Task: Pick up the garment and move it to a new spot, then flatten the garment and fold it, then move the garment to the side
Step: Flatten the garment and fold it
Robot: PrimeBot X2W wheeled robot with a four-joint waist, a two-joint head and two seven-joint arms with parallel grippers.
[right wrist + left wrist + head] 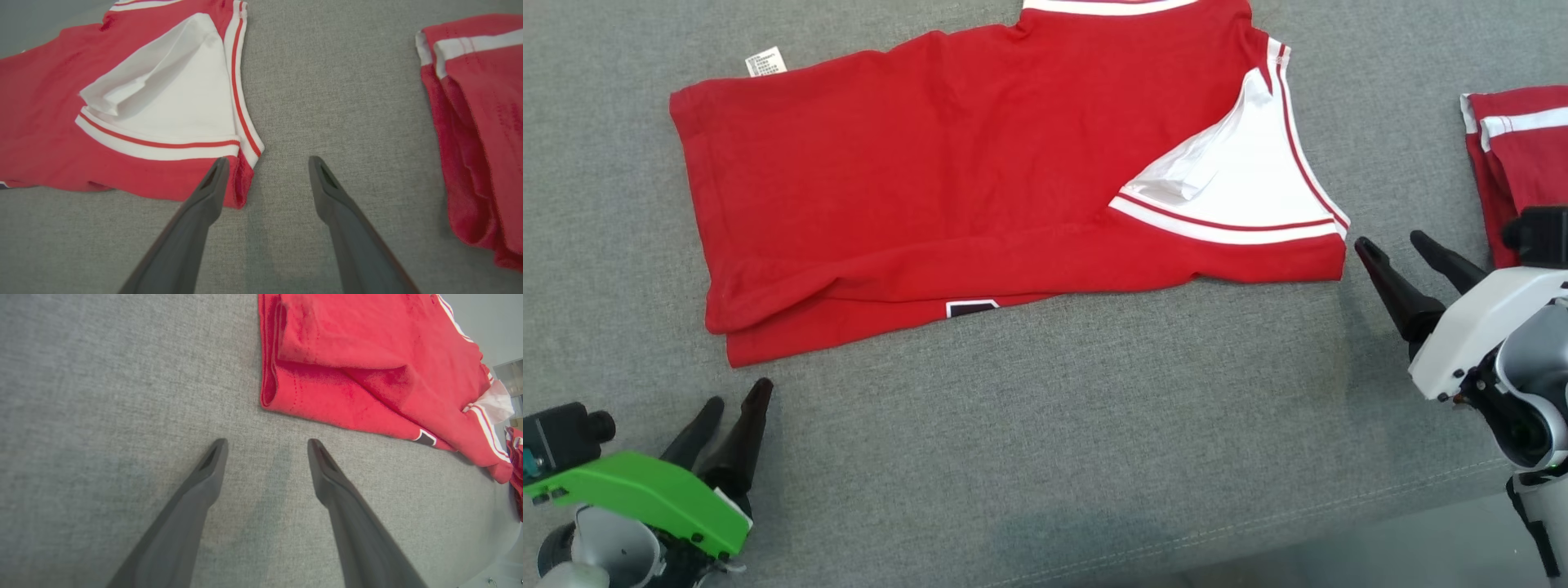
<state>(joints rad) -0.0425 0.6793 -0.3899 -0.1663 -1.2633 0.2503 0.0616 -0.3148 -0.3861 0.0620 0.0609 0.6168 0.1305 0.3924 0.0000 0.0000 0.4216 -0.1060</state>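
Red garment lies flat on grey cloth surface, folded lengthwise, long axis running L–R across the far half. Hem end points twd surface's left side, armhole end twd the right. Top layer stops a bit short of the bottom one along the near side, so a strip of the lower layer shows w/ a black patch. White care label sticks out at the garment's far-left corner. At the right end the white inner side w/ red-white trim is exposed.

Left fingers are spread apart and empty, over bare surface just near of the garment's near-left corner, not touching it.

Right fingers are spread too, nothing between them, just beside the garment's near-right corner. In right wrist view one tip overlaps the red corner; contact can't tell.

2nd folded red garment sits at surface's right edge, apart from the first, w/ the right fingers between the two.
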